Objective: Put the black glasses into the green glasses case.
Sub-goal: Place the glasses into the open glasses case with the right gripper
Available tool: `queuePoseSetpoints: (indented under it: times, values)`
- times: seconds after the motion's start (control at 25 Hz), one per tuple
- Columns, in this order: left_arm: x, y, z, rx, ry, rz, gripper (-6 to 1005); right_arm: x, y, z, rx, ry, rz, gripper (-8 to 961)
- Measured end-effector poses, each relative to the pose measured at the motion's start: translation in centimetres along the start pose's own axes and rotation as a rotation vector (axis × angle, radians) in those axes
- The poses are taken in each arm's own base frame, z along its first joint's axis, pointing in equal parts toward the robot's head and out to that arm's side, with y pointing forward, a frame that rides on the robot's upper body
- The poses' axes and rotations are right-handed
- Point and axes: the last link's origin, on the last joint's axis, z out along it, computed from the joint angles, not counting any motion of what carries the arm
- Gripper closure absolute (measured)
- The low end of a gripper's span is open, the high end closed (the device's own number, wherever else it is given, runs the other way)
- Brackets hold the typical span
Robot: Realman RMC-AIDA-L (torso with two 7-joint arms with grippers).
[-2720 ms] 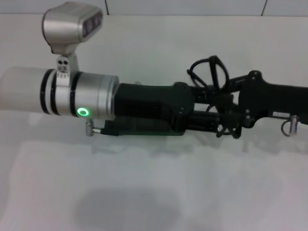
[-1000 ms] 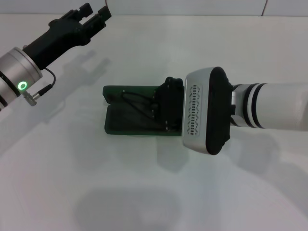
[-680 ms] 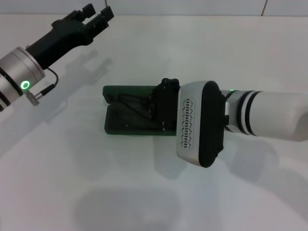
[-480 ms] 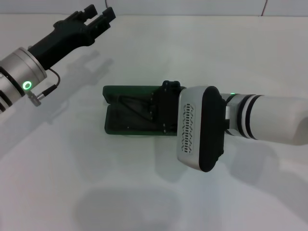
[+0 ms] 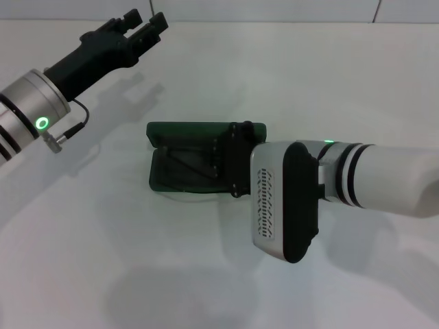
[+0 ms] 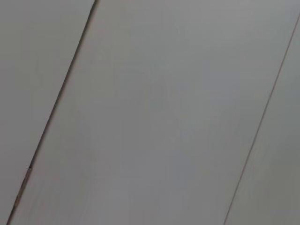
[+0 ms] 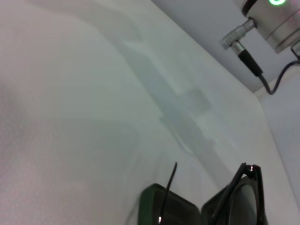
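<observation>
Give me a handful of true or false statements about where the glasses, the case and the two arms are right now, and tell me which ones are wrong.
1. The dark green hinged hard glasses case lies open on the white table. True.
2. The thin black wire-frame glasses lie on the table beside the case. False: they are held by the right tool just over the open case.
3. The right tool is at the case's end nearer the right arm. True.
4. The left tool is gripping the case lid. False: it is up at the table's far edge, well away from the case.
5. The left wrist view shows the glasses close up. False: it shows only plain pale surface.
</observation>
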Motion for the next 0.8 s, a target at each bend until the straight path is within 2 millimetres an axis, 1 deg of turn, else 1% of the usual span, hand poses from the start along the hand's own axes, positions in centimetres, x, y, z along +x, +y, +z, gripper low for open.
queuePoseSetpoints:
  times: [0.24,0.52,0.8]
  values:
    - [-0.11,0.02,0.04,0.001,-0.002,-0.002,348,0.05,0.50,-0.12,0.047,0.007,-0.040,834]
    - [-0.10,0.03,0.07,0.000,-0.003,-0.004,349,0.49,0.33,-0.25,0.057,0.019,-0.050,833]
    - [-0.08,-0.02,0.20,0.004,-0.006,0.001,348,0.98,0.38,-0.19,0.056,0.035,-0.129,832]
